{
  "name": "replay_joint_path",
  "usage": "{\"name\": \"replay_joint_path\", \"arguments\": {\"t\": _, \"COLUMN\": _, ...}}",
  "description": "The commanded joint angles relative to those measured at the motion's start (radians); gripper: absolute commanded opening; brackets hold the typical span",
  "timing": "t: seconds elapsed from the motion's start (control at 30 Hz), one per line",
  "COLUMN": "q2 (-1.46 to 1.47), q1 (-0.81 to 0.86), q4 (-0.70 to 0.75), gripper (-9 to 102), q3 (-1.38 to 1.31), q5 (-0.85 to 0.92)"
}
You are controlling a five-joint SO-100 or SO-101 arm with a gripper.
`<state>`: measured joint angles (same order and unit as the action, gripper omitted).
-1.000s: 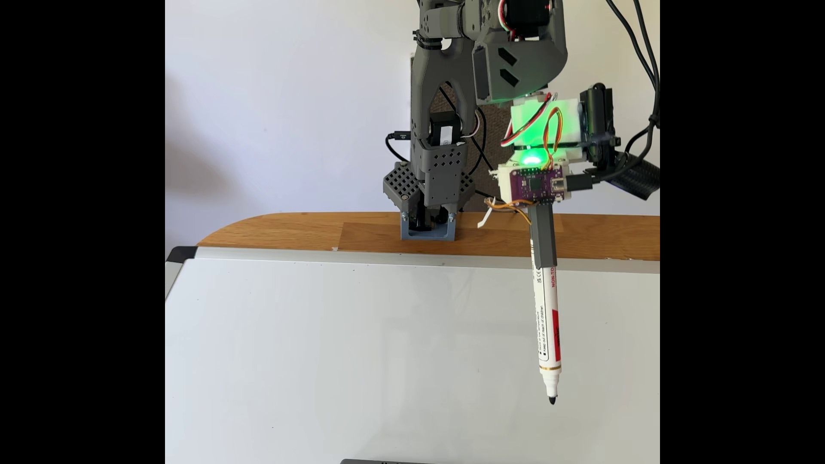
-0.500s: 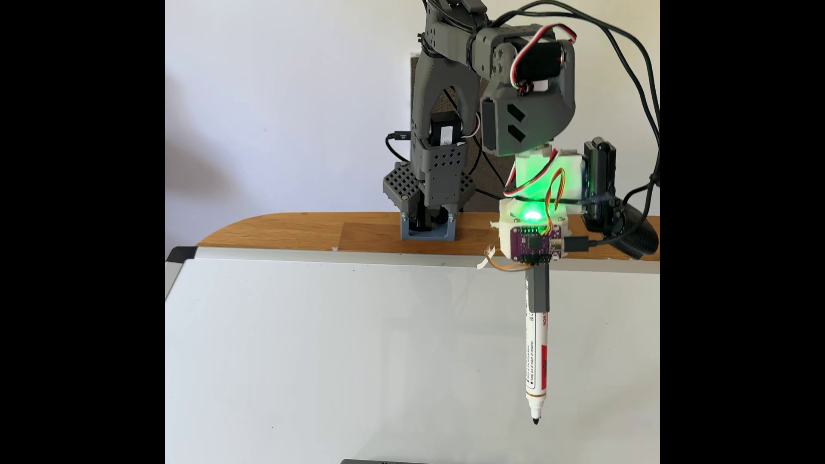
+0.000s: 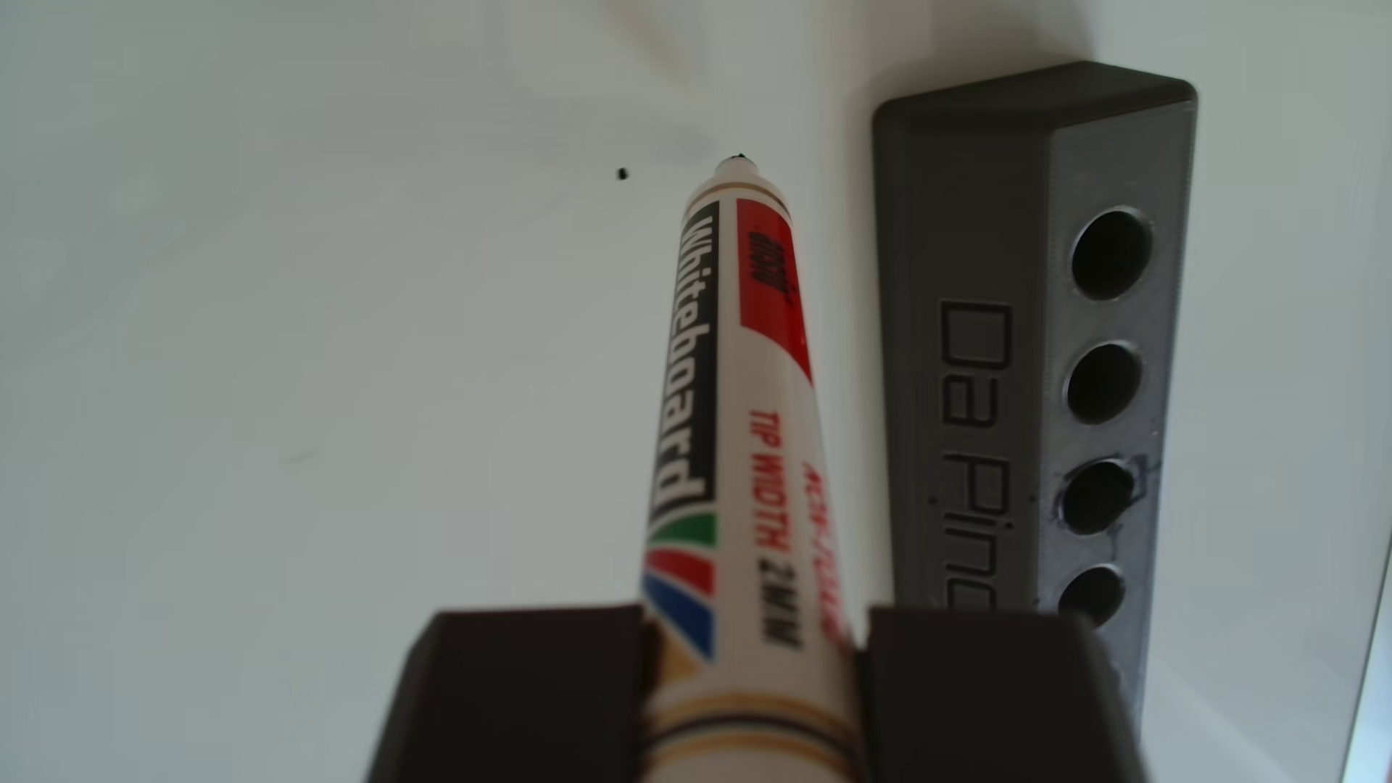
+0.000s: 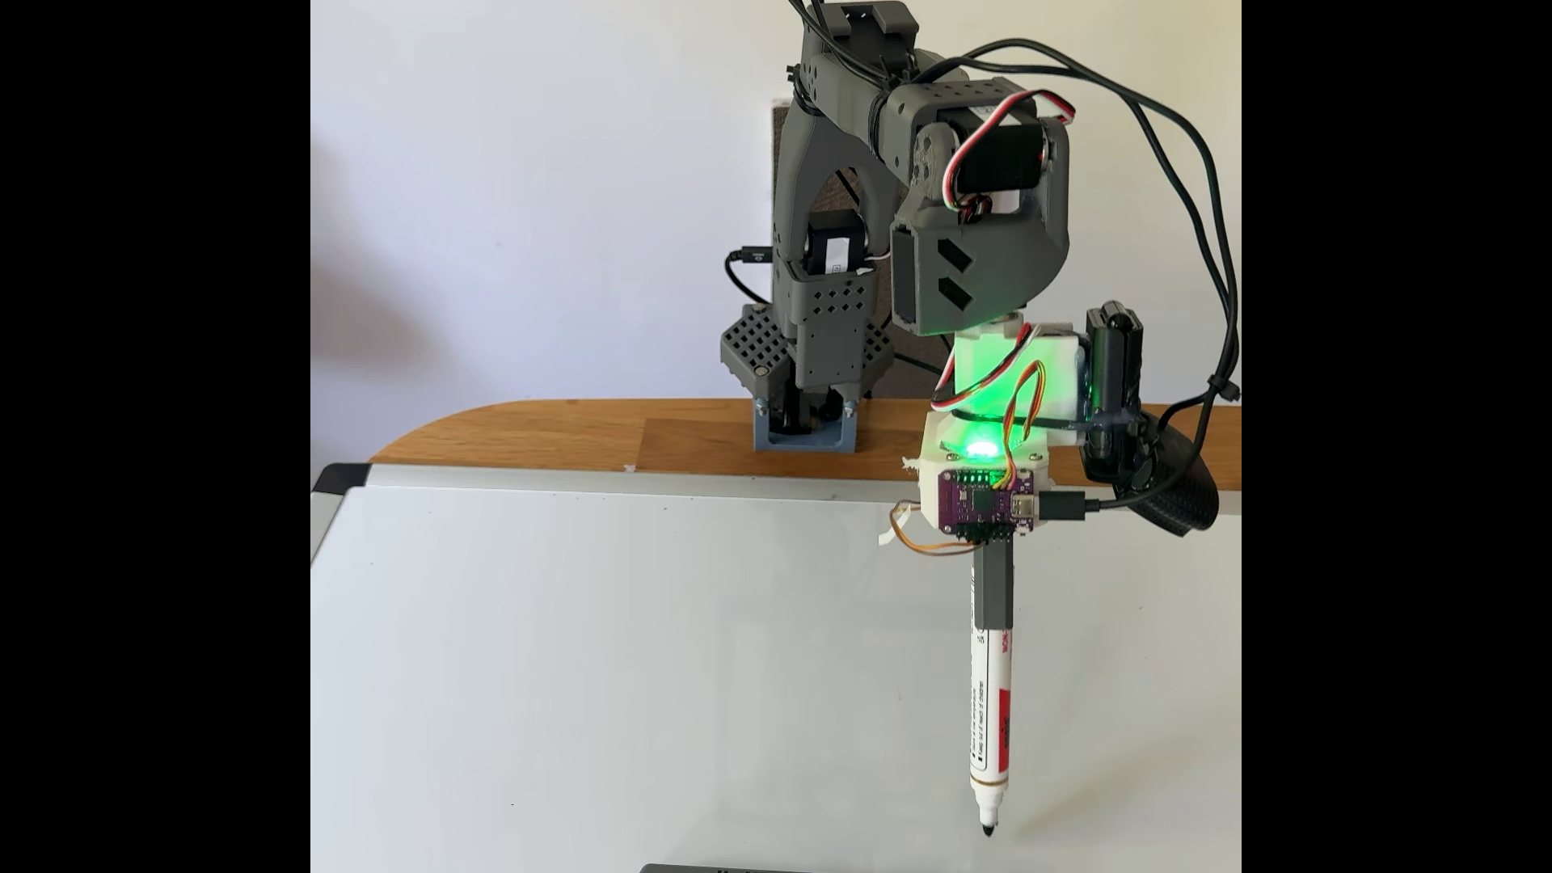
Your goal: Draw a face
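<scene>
Large glossy whiteboard with a silver frame fills the lower half of the fixed view; no strokes on it yet, so I judge the face not begun. My grey printed arm stands on the wooden tabletop at upper centre, wrist bent down toward the lower right.

At my wrist, a white block with a green light and a purple circuit board. Below it a grey sleeve clasps the white whiteboard marker with red label and black tip. My gripper is two dark walls pressed on either side of the barrel, marker seated between them.

Step in hand: bringing the tip to the board for the first stroke. To do it well I keep the barrel close to upright, come down slowly, and press only lightly; too much force would likely flatten the tip or skid it on the gloss. Start well inside the frame so the outline has room.

The other view shows a small black dot on the board just left of the tip, and a grey printed pen block with four round holes lying right of the marker. The fixed view gives the arm's posture. Whether the tip touches, I cannot tell.
</scene>
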<state>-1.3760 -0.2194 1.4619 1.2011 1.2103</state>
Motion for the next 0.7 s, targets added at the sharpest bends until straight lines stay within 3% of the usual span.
{"name": "replay_joint_path", "arguments": {"t": 0.0, "q2": -0.017, "q1": 0.009, "q4": -0.015, "gripper": -1, "q3": -0.009, "q5": -0.003}}
{"name": "replay_joint_path", "arguments": {"t": 0.67, "q2": -0.017, "q1": 0.009, "q4": 0.060, "gripper": -1, "q3": 0.002, "q5": 0.008}}
